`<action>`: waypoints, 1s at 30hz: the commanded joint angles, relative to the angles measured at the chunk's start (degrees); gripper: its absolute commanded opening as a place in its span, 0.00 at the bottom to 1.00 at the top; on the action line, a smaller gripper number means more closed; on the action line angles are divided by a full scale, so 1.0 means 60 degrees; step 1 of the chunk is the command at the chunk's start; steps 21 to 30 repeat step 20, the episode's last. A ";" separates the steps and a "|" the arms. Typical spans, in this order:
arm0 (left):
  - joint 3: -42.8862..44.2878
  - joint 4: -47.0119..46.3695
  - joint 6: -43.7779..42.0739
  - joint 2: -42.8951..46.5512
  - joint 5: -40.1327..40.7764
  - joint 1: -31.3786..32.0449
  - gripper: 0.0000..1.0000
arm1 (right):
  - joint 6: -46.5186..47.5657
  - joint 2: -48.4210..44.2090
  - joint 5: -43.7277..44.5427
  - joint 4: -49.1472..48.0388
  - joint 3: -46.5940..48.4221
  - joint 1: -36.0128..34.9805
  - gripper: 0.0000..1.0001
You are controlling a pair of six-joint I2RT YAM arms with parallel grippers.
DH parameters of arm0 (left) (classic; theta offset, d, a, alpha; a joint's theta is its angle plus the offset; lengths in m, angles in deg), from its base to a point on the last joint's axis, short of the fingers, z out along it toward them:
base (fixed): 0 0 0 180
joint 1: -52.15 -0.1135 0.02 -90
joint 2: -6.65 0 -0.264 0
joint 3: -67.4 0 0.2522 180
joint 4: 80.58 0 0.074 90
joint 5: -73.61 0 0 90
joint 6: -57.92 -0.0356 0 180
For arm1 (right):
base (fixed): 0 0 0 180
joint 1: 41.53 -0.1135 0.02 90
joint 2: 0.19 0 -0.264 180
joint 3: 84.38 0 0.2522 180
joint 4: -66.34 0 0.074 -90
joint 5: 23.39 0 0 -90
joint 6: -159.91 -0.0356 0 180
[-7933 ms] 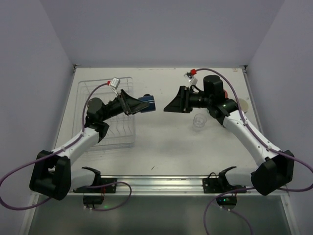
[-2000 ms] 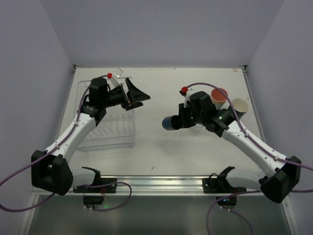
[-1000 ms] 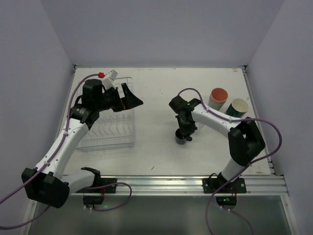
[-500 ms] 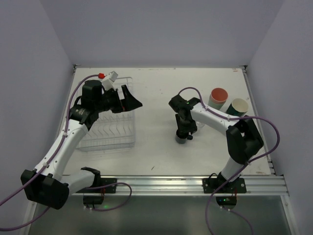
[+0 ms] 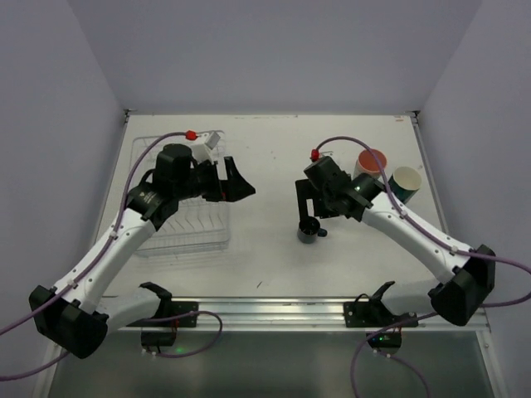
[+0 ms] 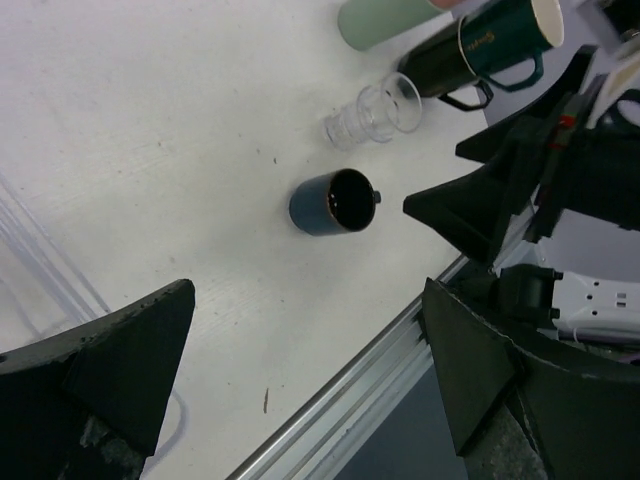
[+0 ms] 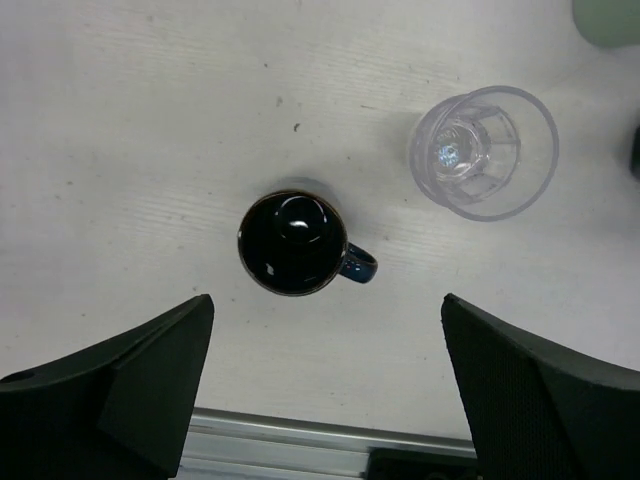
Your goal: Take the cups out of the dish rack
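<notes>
A dark blue handled mug (image 5: 308, 233) stands upright on the table, free of any grip; it also shows in the wrist views (image 7: 292, 243) (image 6: 330, 203). My right gripper (image 5: 314, 203) (image 7: 328, 300) hangs open just above it, fingers wide apart. A clear glass (image 7: 483, 152) (image 6: 375, 112) stands right beside the mug. Salmon (image 5: 371, 162) and teal (image 5: 405, 180) cups stand at the back right. The white wire dish rack (image 5: 187, 238) sits at the left, largely covered by my left arm. My left gripper (image 5: 239, 186) (image 6: 308, 290) is open and empty, beyond the rack's right side.
A mint-green cup (image 6: 385, 18) and a dark handled mug with a pale inside (image 6: 500, 45) stand by the glass. The metal rail (image 5: 274, 308) runs along the table's near edge. Grey walls close in the left, back and right.
My right gripper has opened, let go of the dark blue mug on the table and lifted off it. My left gripper has shifted a little to the right, still open.
</notes>
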 commanded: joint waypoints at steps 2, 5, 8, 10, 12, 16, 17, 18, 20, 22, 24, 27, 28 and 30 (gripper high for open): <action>-0.0244 0.0000 0.0045 -0.0127 0.1114 0.1024 1.00 | -0.0211 -0.1077 -0.0044 -0.0210 -0.0384 -0.0385 0.99; -0.0595 -0.0132 0.0177 -0.0069 0.1568 0.1434 1.00 | -0.0313 -0.1635 -0.0410 -0.0532 -0.1000 -0.0444 0.99; -0.0889 -0.0191 0.0265 0.0092 0.1920 0.1786 1.00 | -0.0474 -0.2118 -0.0674 -0.0723 -0.1703 -0.0474 0.99; -0.1078 -0.0191 0.0309 0.0224 0.2242 0.1977 1.00 | -0.0606 -0.2526 -0.0994 -0.0928 -0.2156 -0.0488 0.99; -0.1225 -0.0191 0.0397 0.0312 0.2477 0.2270 1.00 | -0.0694 -0.2792 -0.1186 -0.1118 -0.2450 -0.0503 0.99; -0.1679 -0.0293 0.0646 0.0312 0.2916 0.2856 1.00 | -0.0870 -0.3305 -0.1450 -0.1280 -0.3036 -0.0518 0.99; -0.1854 -0.0308 0.0748 0.0327 0.3106 0.3089 1.00 | -0.0870 -0.3509 -0.1538 -0.1323 -0.3125 -0.0518 0.99; -0.1928 -0.0395 0.0778 0.0385 0.3195 0.3193 1.00 | -0.0913 -0.3598 -0.1539 -0.1324 -0.3183 -0.0532 0.99; -0.2118 -0.0483 0.0866 0.0575 0.3356 0.3442 1.00 | -0.0914 -0.3846 -0.1611 -0.1353 -0.3316 -0.0532 0.99; -0.2118 -0.0483 0.0866 0.0575 0.3356 0.3442 1.00 | -0.0914 -0.3846 -0.1611 -0.1353 -0.3316 -0.0532 0.99; -0.2118 -0.0483 0.0866 0.0575 0.3356 0.3442 1.00 | -0.0914 -0.3846 -0.1611 -0.1353 -0.3316 -0.0532 0.99; -0.2118 -0.0483 0.0866 0.0575 0.3356 0.3442 1.00 | -0.0914 -0.3846 -0.1611 -0.1353 -0.3316 -0.0532 0.99; -0.2118 -0.0483 0.0866 0.0575 0.3356 0.3442 1.00 | -0.0914 -0.3846 -0.1611 -0.1353 -0.3316 -0.0532 0.99; -0.2118 -0.0483 0.0866 0.0575 0.3356 0.3442 1.00 | -0.0914 -0.3846 -0.1611 -0.1353 -0.3316 -0.0532 0.99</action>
